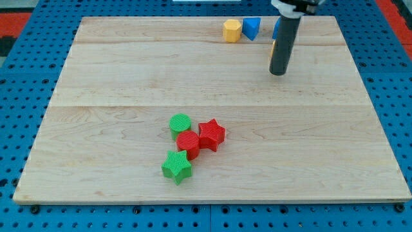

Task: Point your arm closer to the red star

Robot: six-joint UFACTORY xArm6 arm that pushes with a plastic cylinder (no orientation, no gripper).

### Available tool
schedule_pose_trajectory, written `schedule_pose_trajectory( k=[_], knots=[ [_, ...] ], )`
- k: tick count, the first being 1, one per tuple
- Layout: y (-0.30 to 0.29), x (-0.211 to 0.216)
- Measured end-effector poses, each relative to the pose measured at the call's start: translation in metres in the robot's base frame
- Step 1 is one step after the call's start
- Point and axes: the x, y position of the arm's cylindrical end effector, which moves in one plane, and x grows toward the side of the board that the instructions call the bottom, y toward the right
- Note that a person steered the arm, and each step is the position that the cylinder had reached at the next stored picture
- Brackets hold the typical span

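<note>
The red star [212,134] lies on the wooden board, a little below the board's middle. It touches a red round block [188,142] on its left. A green round block [180,123] sits just above that one, and a green star [177,166] just below it. My tip [277,72] rests on the board near the view's top right, far above and to the right of the red star, apart from all these blocks.
A yellow block [232,30] and a blue block [251,28] stand side by side near the board's top edge, left of the rod. Another blue block [275,28] and an orange one [273,46] show partly behind the rod. A blue pegboard [19,96] surrounds the board.
</note>
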Motion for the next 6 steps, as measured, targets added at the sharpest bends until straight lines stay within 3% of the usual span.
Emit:
schedule_pose_trajectory(
  k=[1, 3, 4, 5, 6],
  knots=[
    [0.034, -0.023],
    [-0.025, -0.06],
    [-0.004, 0.028],
    [-0.008, 0.148],
    [-0.053, 0.211]
  ],
)
